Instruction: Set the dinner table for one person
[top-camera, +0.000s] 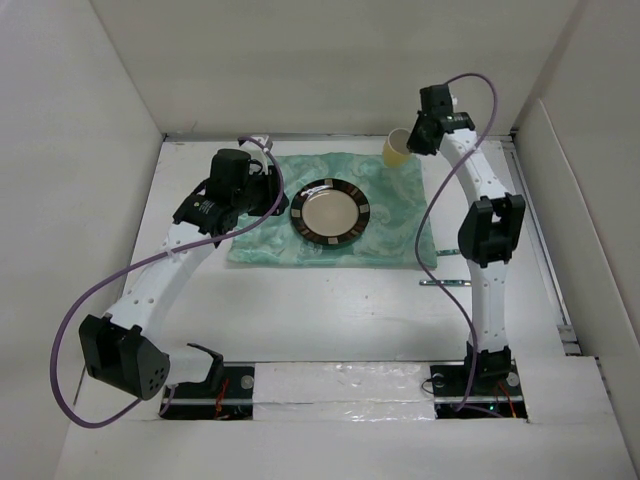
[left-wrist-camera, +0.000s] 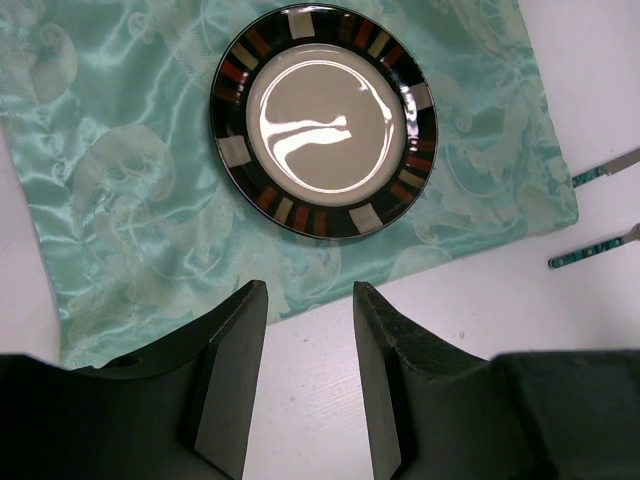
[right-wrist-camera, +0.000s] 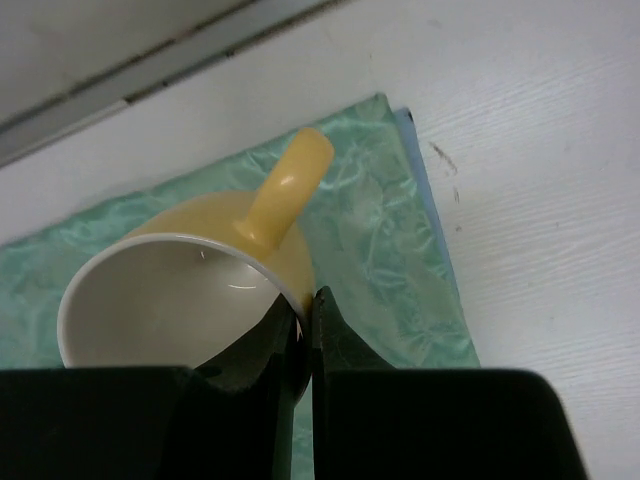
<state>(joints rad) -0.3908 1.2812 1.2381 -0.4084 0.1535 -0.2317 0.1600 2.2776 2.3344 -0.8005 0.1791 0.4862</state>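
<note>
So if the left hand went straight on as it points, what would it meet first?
Likely the near edge of the green cloth, then the plate; the left hand is well above the table.

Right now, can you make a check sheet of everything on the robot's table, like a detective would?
Surface: white table, with a green cloth spread in the middle.
Job's things: plate on the cloth; yellow mug at the cloth's far right corner; two teal-handled utensils on the bare table beside the cloth's near right corner.
Clutter: nothing seen.
Grippers: left gripper open and empty at the cloth's left edge; right gripper shut on the mug's rim.
Cables: purple cables loop from both arms.
Surroundings: white walls around the table.
</note>
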